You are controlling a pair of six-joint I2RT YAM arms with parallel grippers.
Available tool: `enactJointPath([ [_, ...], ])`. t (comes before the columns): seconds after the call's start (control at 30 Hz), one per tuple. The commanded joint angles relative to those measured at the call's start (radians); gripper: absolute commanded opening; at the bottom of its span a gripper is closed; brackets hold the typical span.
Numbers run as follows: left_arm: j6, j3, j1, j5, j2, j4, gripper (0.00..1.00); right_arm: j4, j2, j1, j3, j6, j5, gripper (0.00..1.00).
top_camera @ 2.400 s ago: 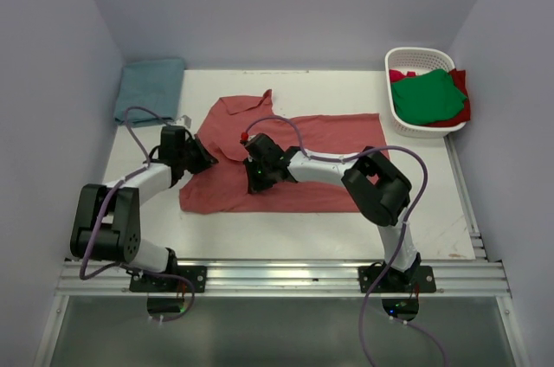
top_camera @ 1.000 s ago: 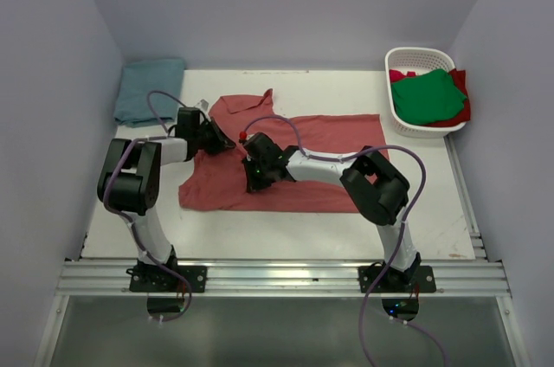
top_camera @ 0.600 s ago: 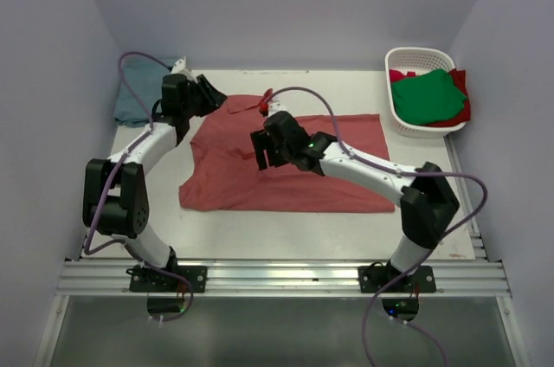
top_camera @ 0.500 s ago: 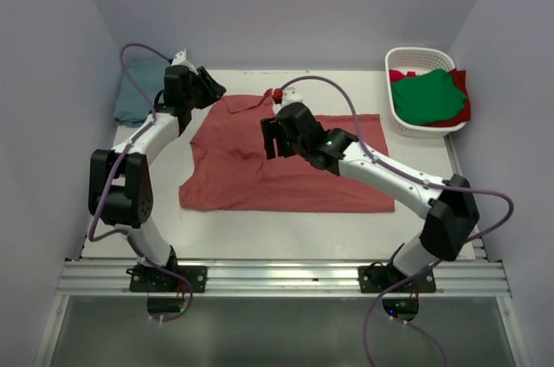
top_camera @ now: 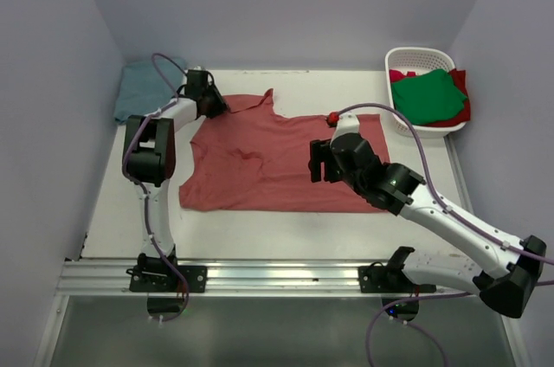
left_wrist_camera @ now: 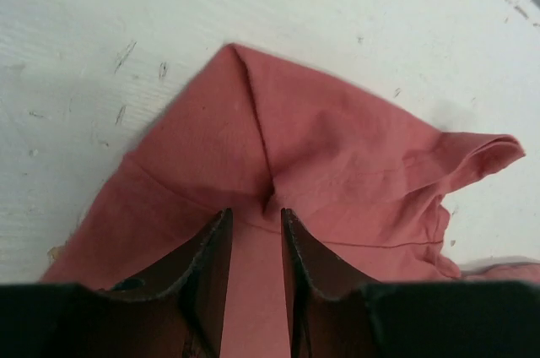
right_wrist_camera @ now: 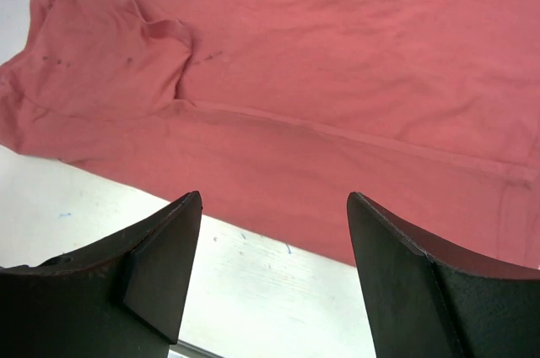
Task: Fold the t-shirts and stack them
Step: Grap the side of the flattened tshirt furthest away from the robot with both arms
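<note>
A faded brick-red t-shirt [top_camera: 277, 155] lies spread on the white table. My left gripper [top_camera: 213, 106] rests on its far left sleeve [left_wrist_camera: 337, 147]. The jaws stand narrowly apart, and a small ridge of cloth rises just ahead of the fingertips [left_wrist_camera: 221, 227]. My right gripper [top_camera: 318, 163] hangs wide open above the shirt's near hem [right_wrist_camera: 354, 164] with nothing between its fingers [right_wrist_camera: 169, 240]. A teal-blue t-shirt [top_camera: 147, 86] lies folded at the far left corner. Green [top_camera: 427, 95] and brighter red [top_camera: 460, 81] t-shirts fill the basket.
The white slotted basket [top_camera: 419, 57] stands at the far right corner. Purple cables loop off both arms. Grey walls close in the table on three sides, and a metal rail [top_camera: 277, 276] runs along the near edge. Bare table [right_wrist_camera: 278, 290] shows in front of the shirt.
Both grippers let go and opened. The left moved up to the far left sleeve and narrowed again. The right arm lifted and swung back right. The shirt now lies flatter.
</note>
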Motion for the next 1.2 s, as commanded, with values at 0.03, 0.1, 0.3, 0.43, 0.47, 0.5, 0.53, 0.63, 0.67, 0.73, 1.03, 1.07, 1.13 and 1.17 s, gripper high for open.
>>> enactJointPath([
  [0.03, -0.023, 0.062, 0.004, 0.004, 0.013, 0.046, 0.33, -0.033, -0.093, 0.002, -0.064, 0.031, 0.061, 0.73],
  [0.1, -0.024, 0.057, 0.001, 0.005, 0.012, 0.06, 0.33, -0.038, -0.102, 0.002, -0.084, 0.035, 0.059, 0.73],
  [0.3, -0.021, 0.062, -0.008, 0.025, 0.025, 0.077, 0.33, -0.049, -0.093, 0.002, -0.096, 0.04, 0.066, 0.73],
  [0.43, -0.02, 0.068, -0.011, 0.03, 0.048, 0.077, 0.33, -0.043, -0.087, 0.002, -0.096, 0.035, 0.066, 0.73],
  [0.47, -0.017, 0.073, -0.011, 0.036, 0.051, 0.08, 0.33, -0.041, -0.086, 0.002, -0.098, 0.032, 0.067, 0.73],
  [0.5, -0.015, 0.074, -0.013, 0.036, 0.056, 0.085, 0.33, -0.038, -0.084, 0.001, -0.098, 0.032, 0.062, 0.73],
  [0.53, -0.012, 0.073, -0.013, 0.036, 0.061, 0.094, 0.33, -0.038, -0.083, 0.002, -0.099, 0.032, 0.059, 0.73],
  [0.63, 0.0, 0.063, -0.016, 0.05, 0.065, 0.134, 0.33, -0.029, -0.083, 0.002, -0.109, 0.037, 0.049, 0.73],
  [0.67, 0.003, 0.062, -0.017, 0.057, 0.065, 0.134, 0.33, -0.029, -0.081, 0.002, -0.112, 0.039, 0.049, 0.73],
  [0.73, 0.008, 0.053, -0.02, 0.065, 0.065, 0.188, 0.33, -0.026, -0.081, 0.002, -0.116, 0.039, 0.047, 0.72],
  [1.03, 0.013, 0.007, -0.03, 0.125, 0.045, 0.266, 0.13, -0.018, -0.075, 0.002, -0.125, 0.037, 0.053, 0.61],
  [1.07, 0.014, 0.005, -0.028, 0.125, 0.044, 0.264, 0.11, -0.018, -0.072, 0.002, -0.125, 0.035, 0.055, 0.6],
  [1.13, 0.017, 0.001, -0.028, 0.127, 0.041, 0.264, 0.11, -0.017, -0.07, 0.004, -0.127, 0.035, 0.061, 0.6],
  [1.17, 0.02, -0.001, -0.028, 0.125, 0.038, 0.261, 0.11, -0.017, -0.067, 0.002, -0.127, 0.037, 0.061, 0.59],
])
